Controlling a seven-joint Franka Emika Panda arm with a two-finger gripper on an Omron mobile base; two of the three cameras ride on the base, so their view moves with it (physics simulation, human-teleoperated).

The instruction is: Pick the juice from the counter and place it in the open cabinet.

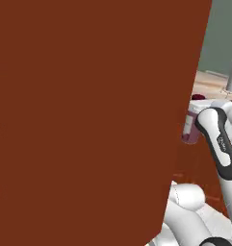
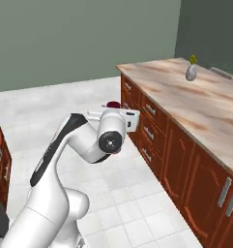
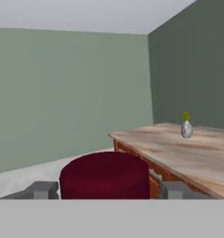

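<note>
gripper (image 3: 106,190) clamped on juice (image 3: 104,175), fingers either side of dark red cap, bottle held in air off the counter (image 2: 195,104) front edge, small vase (image 2: 191,71) near counter's far end

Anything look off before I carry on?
The juice sits upright in the gripper, nothing spilled. One oddity: a flat reddish-brown panel blocks most of the left base view. A small vase stands upright on the counter.

The juice (image 3: 104,175) sits between the hand's (image 3: 105,189) fingertips. The table (image 3: 187,153) lies ahead to its right, bearing a vase (image 3: 186,128).
</note>
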